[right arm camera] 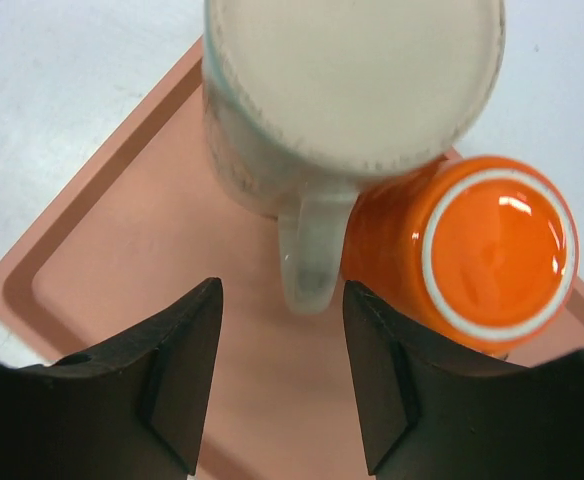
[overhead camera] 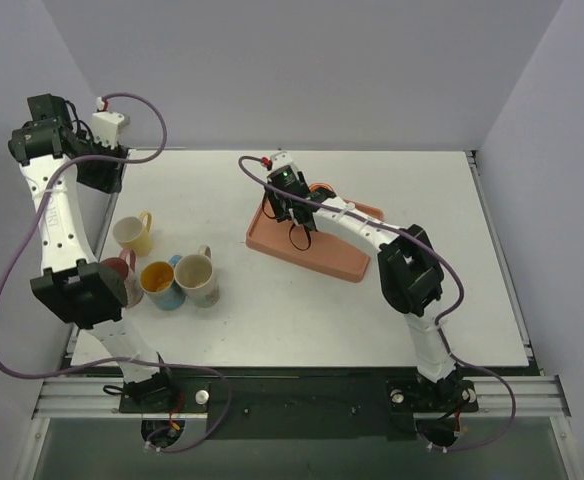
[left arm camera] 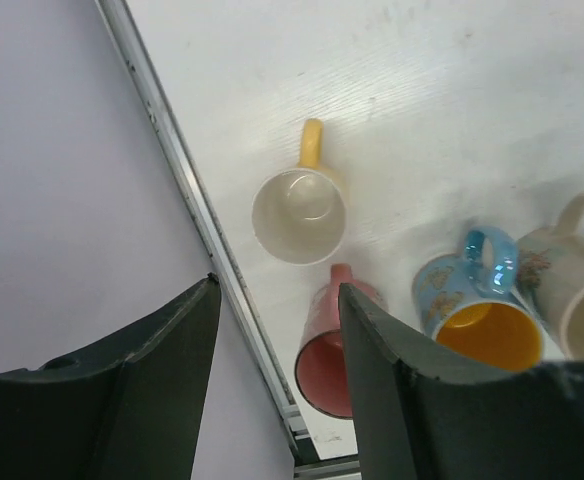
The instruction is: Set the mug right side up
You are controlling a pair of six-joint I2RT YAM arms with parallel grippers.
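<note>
An upside-down cream mug [right arm camera: 352, 80] stands on a salmon tray [right arm camera: 122, 260], its handle [right arm camera: 307, 260] pointing toward my right gripper [right arm camera: 282, 370]. The right gripper is open and empty, hovering just above the tray with the handle a little beyond the gap between its fingers. An orange mug [right arm camera: 497, 245], also bottom up, touches the cream mug's right side. In the top view the right gripper [overhead camera: 294, 205] covers the cream mug. My left gripper [left arm camera: 277, 345] is open and empty, held high over the table's left edge [overhead camera: 102, 165].
Several upright mugs stand at the left: yellow with white inside [left arm camera: 298, 215], pink [left arm camera: 332, 355], blue with yellow inside [left arm camera: 477, 310], cream patterned [left arm camera: 582, 280]. The tray [overhead camera: 312, 250] lies mid-table. The table's metal left edge [left arm camera: 187, 180] runs below the left gripper.
</note>
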